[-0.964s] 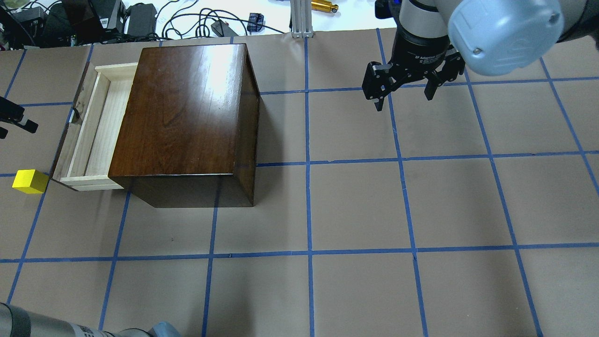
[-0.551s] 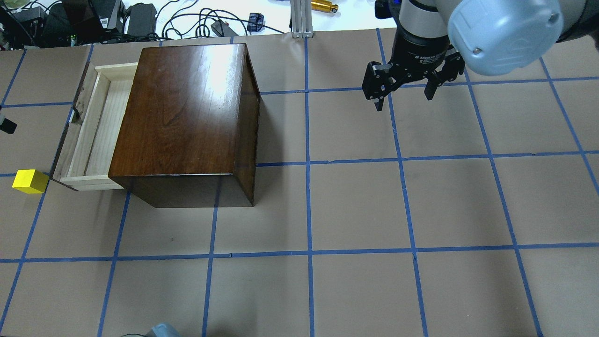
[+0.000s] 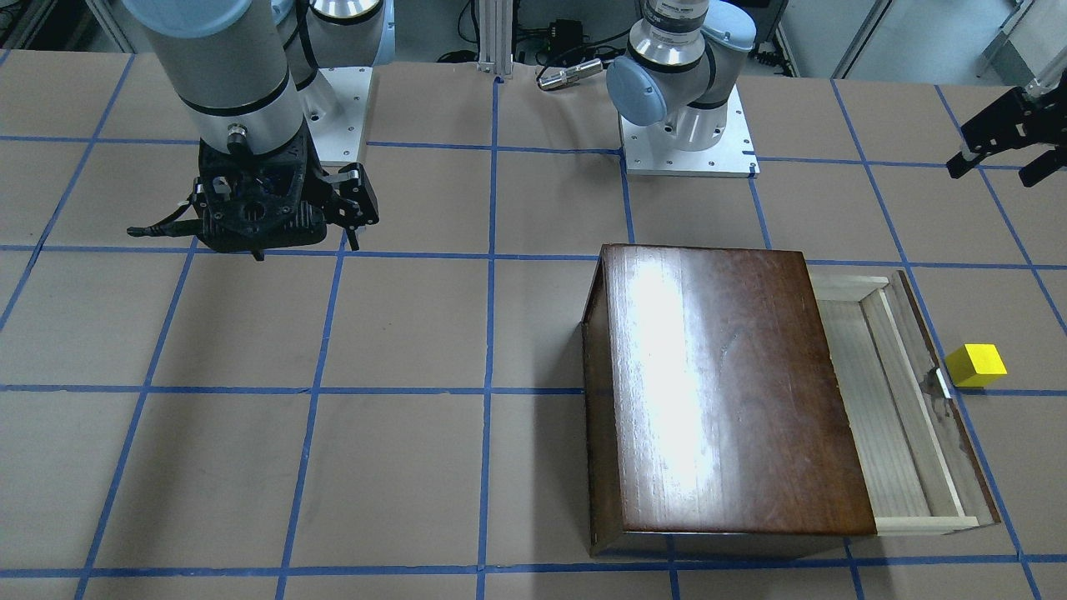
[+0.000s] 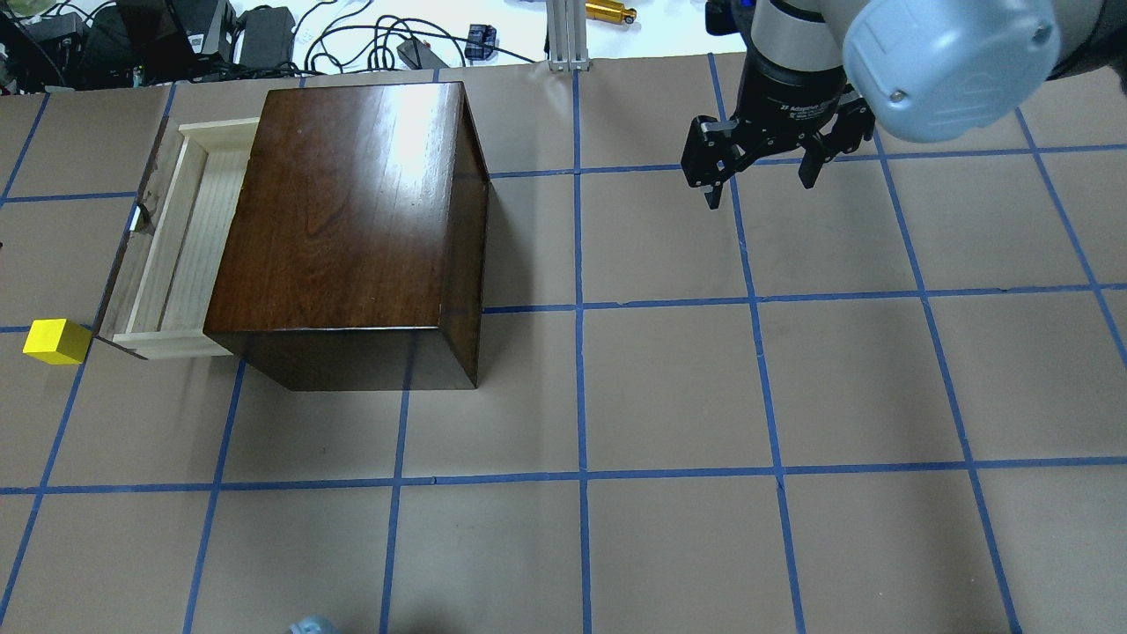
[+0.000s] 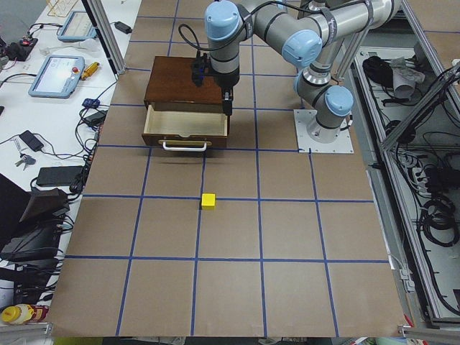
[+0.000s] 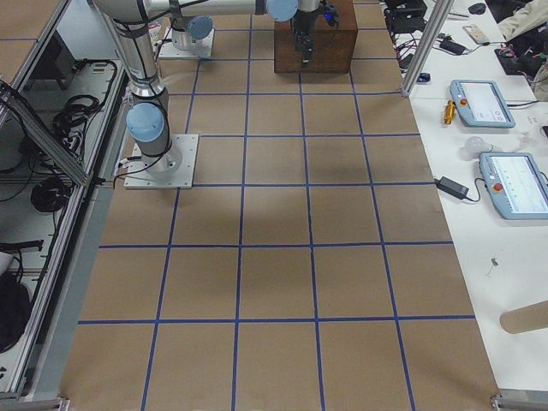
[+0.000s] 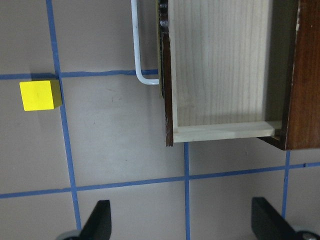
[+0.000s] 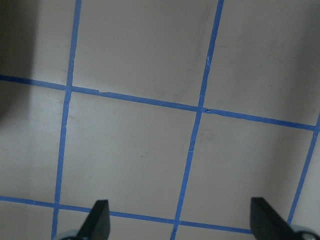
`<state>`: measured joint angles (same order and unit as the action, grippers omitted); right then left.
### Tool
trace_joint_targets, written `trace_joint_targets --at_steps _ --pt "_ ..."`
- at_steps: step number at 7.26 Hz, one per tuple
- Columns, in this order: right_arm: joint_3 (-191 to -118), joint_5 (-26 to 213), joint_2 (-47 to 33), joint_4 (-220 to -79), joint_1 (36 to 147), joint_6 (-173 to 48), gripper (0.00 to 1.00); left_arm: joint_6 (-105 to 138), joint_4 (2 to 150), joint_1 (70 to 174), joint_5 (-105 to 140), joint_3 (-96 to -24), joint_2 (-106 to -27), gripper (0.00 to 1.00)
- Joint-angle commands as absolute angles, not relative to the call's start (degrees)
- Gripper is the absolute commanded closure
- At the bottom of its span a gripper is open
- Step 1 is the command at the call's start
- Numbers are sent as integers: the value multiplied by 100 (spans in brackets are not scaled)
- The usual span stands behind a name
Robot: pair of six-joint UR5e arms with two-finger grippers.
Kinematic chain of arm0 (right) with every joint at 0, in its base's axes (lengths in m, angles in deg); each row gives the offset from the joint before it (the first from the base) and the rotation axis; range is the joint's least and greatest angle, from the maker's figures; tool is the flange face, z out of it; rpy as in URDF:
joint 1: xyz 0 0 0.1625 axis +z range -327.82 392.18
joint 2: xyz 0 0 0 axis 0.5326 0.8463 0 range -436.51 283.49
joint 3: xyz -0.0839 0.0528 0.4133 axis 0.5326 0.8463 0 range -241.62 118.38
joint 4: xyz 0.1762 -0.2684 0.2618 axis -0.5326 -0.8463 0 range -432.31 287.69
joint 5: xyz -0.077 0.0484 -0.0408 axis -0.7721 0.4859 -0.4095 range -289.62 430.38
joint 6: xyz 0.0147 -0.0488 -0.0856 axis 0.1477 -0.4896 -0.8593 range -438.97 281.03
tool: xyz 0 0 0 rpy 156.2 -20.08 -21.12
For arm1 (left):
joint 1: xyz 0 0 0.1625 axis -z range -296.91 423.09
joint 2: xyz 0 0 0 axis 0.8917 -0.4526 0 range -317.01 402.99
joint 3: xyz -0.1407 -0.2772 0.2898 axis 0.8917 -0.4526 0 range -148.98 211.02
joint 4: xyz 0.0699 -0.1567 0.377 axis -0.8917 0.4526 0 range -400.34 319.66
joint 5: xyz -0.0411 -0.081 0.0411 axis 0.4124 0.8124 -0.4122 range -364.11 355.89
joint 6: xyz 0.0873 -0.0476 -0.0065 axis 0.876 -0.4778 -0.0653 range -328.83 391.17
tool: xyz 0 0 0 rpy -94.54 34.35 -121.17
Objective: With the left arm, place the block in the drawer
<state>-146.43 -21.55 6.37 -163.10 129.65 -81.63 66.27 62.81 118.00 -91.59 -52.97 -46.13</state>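
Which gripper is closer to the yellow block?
The left gripper: its wrist view shows the block and drawer just below. The right gripper hangs beyond the cabinet's far side.

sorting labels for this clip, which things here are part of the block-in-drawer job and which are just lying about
Job:
yellow block
open drawer of the cabinet
left gripper, jaws open

Lying about:
right gripper, jaws open, away from the cabinet
gold cylinder
black power adapter

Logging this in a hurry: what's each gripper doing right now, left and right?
Left gripper: open, holding nothing.
Right gripper: open, holding nothing.
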Motion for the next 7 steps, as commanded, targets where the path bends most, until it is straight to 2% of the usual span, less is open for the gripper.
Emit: trace_joint_targets --at_steps 1,5,7 --pt "-14643 -2146 637 -16310 12965 -8169 0 5226 6241 12756 -9183 -5274 -4587 0" --pt "-14643 -2155 637 -16310 12965 -8160 0 3057 5636 14822 -9253 -5440 -4754 0" --pt "-14643 -2155 637 -16310 12965 -8169 0 3046 4924 15027 -9270 -5826 -4711 0"
